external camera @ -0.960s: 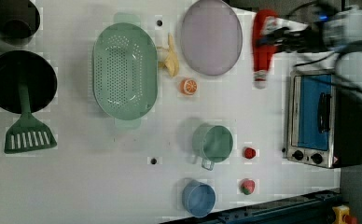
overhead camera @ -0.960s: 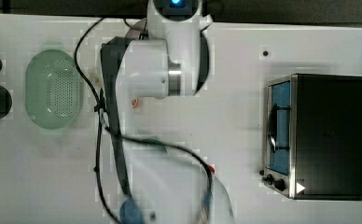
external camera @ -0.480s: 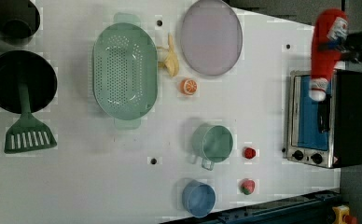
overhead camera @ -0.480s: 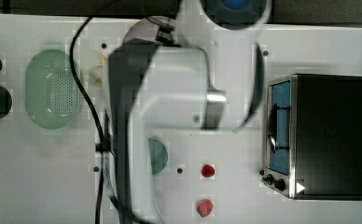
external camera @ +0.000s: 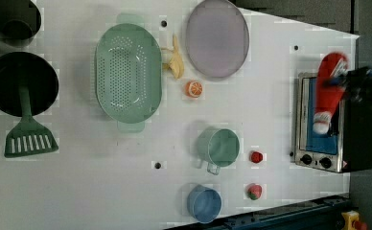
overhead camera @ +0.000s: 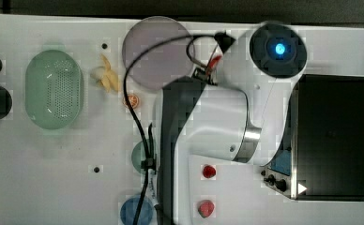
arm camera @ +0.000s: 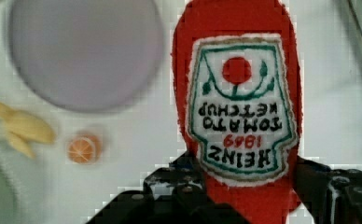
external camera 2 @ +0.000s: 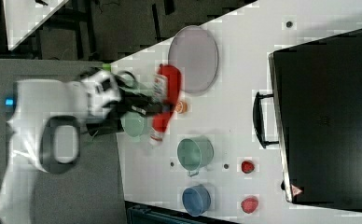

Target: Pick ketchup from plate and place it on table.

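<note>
Careful: your gripper (arm camera: 244,205) clamps the ketchup bottle (arm camera: 240,93) high above the table (external camera: 126,191), plate (external camera: 216,38) bare. Release here and it drops, possibly onto the toaster oven (external camera: 325,124) at the left view's right.

White arm (overhead camera: 208,122), black cable (overhead camera: 135,112)

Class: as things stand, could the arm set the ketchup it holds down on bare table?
Probably yes. The gripper grips the ketchup aloft, and bare table lies open between plate and oven.

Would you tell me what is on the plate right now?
Nothing: the plate lies bare. The ketchup is clamped in the gripper. In the top view a cable crosses the plate.
</note>
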You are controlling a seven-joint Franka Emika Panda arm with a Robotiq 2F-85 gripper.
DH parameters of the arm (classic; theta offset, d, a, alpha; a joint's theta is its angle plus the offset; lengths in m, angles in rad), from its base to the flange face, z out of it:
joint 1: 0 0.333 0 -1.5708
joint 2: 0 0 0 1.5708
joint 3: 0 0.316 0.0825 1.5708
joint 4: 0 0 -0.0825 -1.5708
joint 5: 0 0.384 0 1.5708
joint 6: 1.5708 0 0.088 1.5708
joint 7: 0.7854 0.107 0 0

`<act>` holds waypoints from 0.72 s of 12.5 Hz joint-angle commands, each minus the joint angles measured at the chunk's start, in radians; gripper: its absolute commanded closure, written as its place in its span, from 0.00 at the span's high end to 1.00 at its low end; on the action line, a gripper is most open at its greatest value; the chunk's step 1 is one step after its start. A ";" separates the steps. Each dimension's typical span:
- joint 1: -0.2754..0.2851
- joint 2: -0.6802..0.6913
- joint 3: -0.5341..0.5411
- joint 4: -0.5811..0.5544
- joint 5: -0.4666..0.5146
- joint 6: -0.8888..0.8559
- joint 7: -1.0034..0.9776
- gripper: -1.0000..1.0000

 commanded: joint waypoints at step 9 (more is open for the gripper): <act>0.022 -0.051 0.066 -0.475 -0.122 0.440 0.203 0.58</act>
